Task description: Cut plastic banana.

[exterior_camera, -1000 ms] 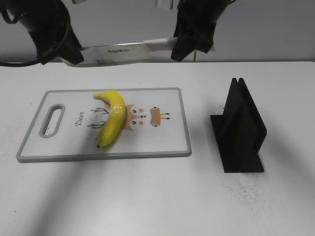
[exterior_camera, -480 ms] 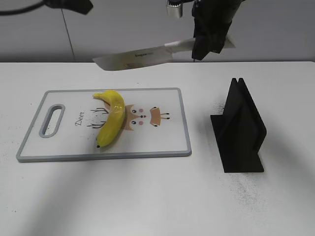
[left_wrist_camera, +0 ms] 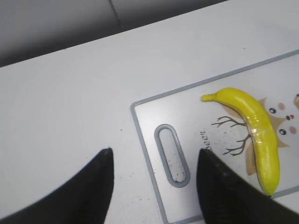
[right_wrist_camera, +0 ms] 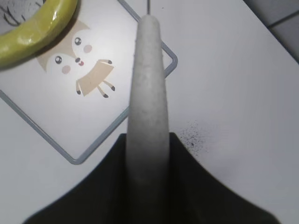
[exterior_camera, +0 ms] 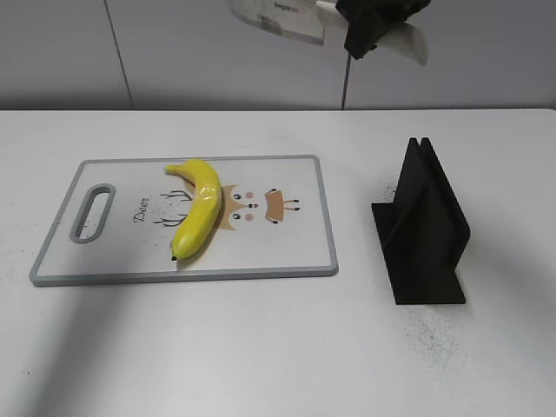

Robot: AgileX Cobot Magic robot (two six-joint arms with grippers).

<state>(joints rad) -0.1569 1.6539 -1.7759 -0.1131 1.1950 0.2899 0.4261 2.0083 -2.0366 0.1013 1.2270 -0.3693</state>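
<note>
The plastic banana [exterior_camera: 198,208] lies whole on the cutting board [exterior_camera: 287,252], toward the left half of the tabletop [exterior_camera: 261,347], its dark tip pointing at the near edge; no cut shows, so the cutting itself is all left to do. The knife [exterior_camera: 287,16] hangs high over the far edge, its pale handle clamped in the right pincer [right_wrist_camera: 148,154]. The left pincer [left_wrist_camera: 154,172] hovers empty, fingers apart, above the board's handle slot. The black knife stand [exterior_camera: 423,228] sits vacated near the right edge.

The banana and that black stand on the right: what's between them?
In the exterior view, the cartoon print on the cutting board, the board's right rim, then bare white table separate the plastic banana from the black stand.
</note>
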